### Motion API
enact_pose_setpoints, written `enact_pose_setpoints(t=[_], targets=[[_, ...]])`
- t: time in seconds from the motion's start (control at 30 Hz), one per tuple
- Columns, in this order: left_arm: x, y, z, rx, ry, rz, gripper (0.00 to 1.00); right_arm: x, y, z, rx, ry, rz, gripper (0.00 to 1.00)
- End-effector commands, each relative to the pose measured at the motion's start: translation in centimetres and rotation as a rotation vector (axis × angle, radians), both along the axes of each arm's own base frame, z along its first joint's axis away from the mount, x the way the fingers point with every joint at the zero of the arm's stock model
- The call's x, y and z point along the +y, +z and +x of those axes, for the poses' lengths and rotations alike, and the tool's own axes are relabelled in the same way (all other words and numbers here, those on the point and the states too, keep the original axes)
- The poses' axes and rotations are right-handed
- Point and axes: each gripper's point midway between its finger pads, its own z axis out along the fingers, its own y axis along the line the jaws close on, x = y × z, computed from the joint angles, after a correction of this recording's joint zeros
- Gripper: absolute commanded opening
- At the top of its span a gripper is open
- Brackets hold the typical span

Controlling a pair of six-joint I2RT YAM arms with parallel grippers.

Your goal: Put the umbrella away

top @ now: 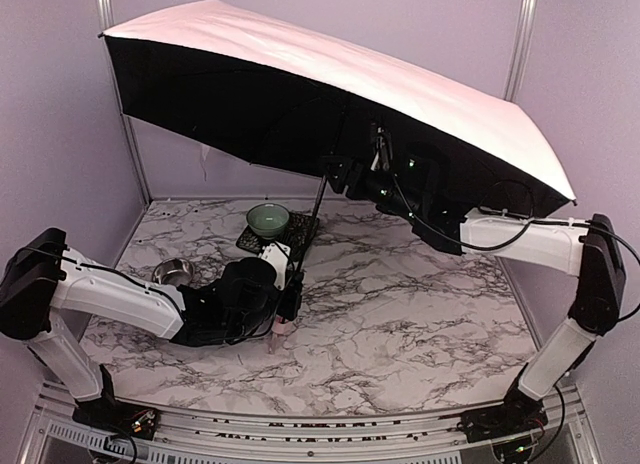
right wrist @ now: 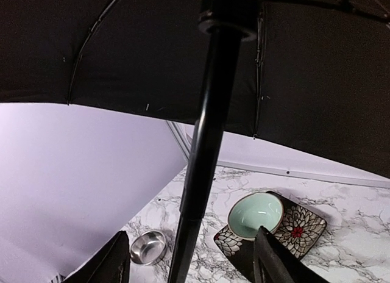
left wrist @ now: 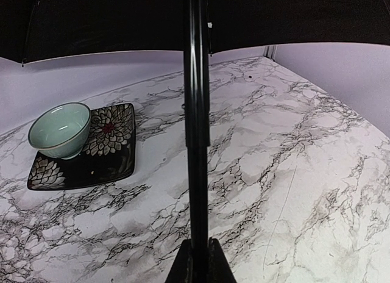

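Overhead view of a marble table [top: 420,314] with an open umbrella [top: 330,64] standing over it. At far left a steel bowl [top: 172,272] sits partly hidden behind the left arm. The left gripper [top: 287,306] is near the table's middle. From above its fingers are hidden under its own dark body, and only a small bit of the pink handle [top: 281,329] shows beneath it. Its wrist camera shows the jaws pinched tight on the black shaft [left wrist: 196,143], which rises straight up from between them. The umbrella's top is cut off in that view.

Just behind the shaft, a green bowl [top: 268,219] stands on a dark flowered plate [top: 303,229], which is partly covered by bowl and shaft. The canopy [top: 450,114] — pale pink outside, black inside — tilts down to the right and hides much of the back wall. Under it the right gripper [top: 347,174] is lost in shadow and hard to make out from above. Its wrist camera shows the jaws spread wide, the upper shaft standing in the gap between them with no contact visible — both fingers run off the bottom edge
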Motion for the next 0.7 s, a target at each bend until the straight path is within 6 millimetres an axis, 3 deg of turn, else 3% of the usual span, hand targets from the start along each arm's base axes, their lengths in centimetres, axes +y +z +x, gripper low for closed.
enact_pose_setpoints(t=[0.0, 0.27, 0.6, 0.67], targets=[[-0.2, 2.8, 0.4, -0.057, 0.026, -0.075, 0.00, 1.2, 0.0, 0.9, 0.047, 0.025, 0.009, 0.62], [-0.1, 2.3, 0.4, -0.053, 0.024, -0.063, 0.00, 2.3, 0.6, 0.6, 0.034, 0.087, 0.035, 0.22], [-0.5, 2.6, -0.3, -0.066, -0.034, -0.045, 0.00, 2.2, 1.9, -0.7, 0.015, 0.146, 0.081, 0.00], [-0.6, 3.0, -0.8, -0.071, -0.070, -0.050, 0.09, 2.2, 2.5, -1.4, 0.002, 0.181, 0.099, 0.00]])
